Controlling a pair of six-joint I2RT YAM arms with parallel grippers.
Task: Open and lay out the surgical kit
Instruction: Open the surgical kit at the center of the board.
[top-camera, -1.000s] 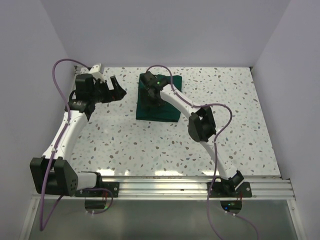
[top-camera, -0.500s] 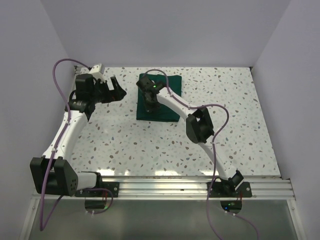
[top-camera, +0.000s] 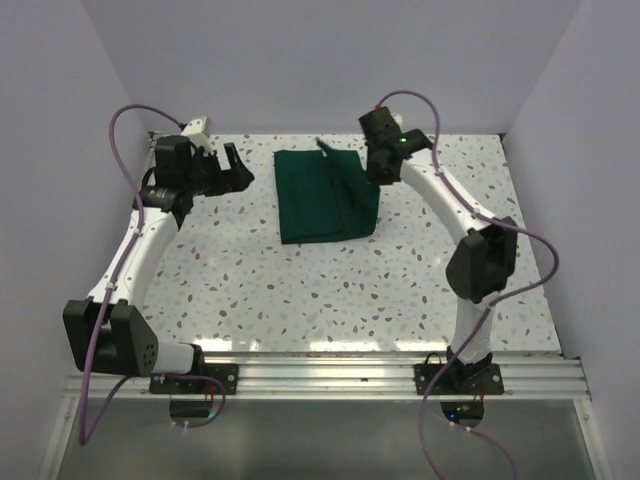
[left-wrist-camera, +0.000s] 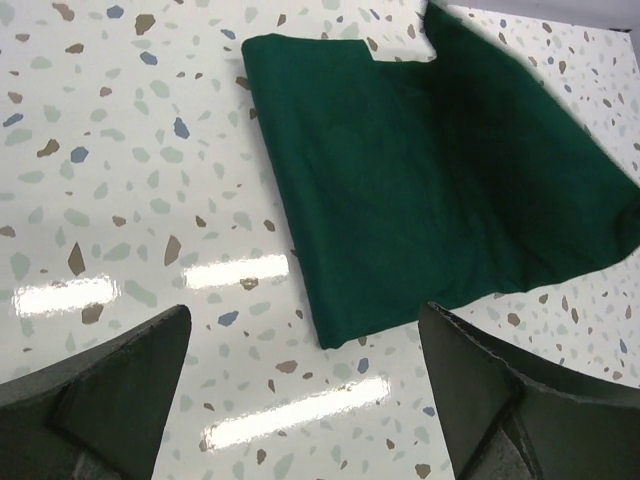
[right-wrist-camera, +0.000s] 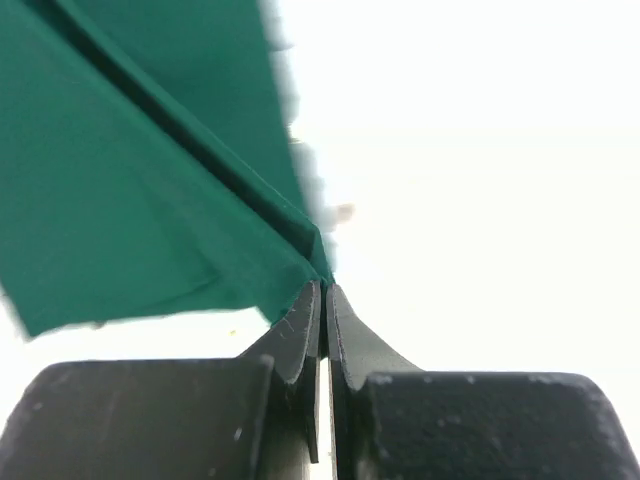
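The surgical kit (top-camera: 322, 200) is a dark green cloth wrap lying at the back middle of the table, partly unfolded. My right gripper (top-camera: 374, 175) is shut on a corner of its right flap, and the cloth (right-wrist-camera: 150, 190) runs from the pinched fingertips (right-wrist-camera: 326, 290) away to the left. That flap is lifted off the table at the kit's right edge. My left gripper (top-camera: 235, 172) hangs open to the left of the kit, holding nothing. In the left wrist view the cloth (left-wrist-camera: 420, 180) lies ahead between the spread fingers (left-wrist-camera: 120, 380), its near corner just past them.
The speckled white table (top-camera: 300, 290) is walled at the back and on both sides. The right arm's forearm and elbow (top-camera: 480, 262) stretch over the table's right half. A purple cable (top-camera: 125, 160) loops by the left arm.
My right gripper has shut on the cloth and swung up and to the right from above the kit, pulling the flap open rightward. The left arm has barely moved.
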